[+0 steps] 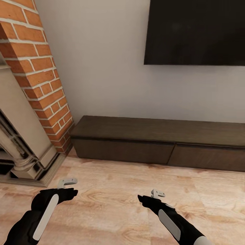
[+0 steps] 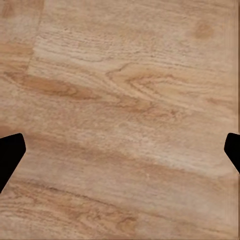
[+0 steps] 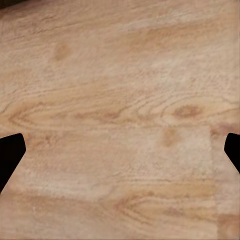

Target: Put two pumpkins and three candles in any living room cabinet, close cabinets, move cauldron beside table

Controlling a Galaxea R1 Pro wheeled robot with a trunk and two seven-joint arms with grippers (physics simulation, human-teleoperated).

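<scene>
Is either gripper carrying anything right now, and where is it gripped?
Nothing is held. The left gripper and right gripper both have their jaws wide apart, with only bare wood floor between them. The cabinet ahead is closed.

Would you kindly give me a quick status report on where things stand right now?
Left gripper and right gripper open, empty, over wooden floor. Cabinet ahead against the wall, drawer fronts shut. Path to it unobstructed; fireplace off to the left.

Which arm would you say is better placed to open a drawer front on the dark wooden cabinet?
Probably the right gripper: it hangs open and empty in front of the seam between the cabinet's two shut drawer fronts. The left gripper, also open, sits nearer the brick fireplace.
</scene>
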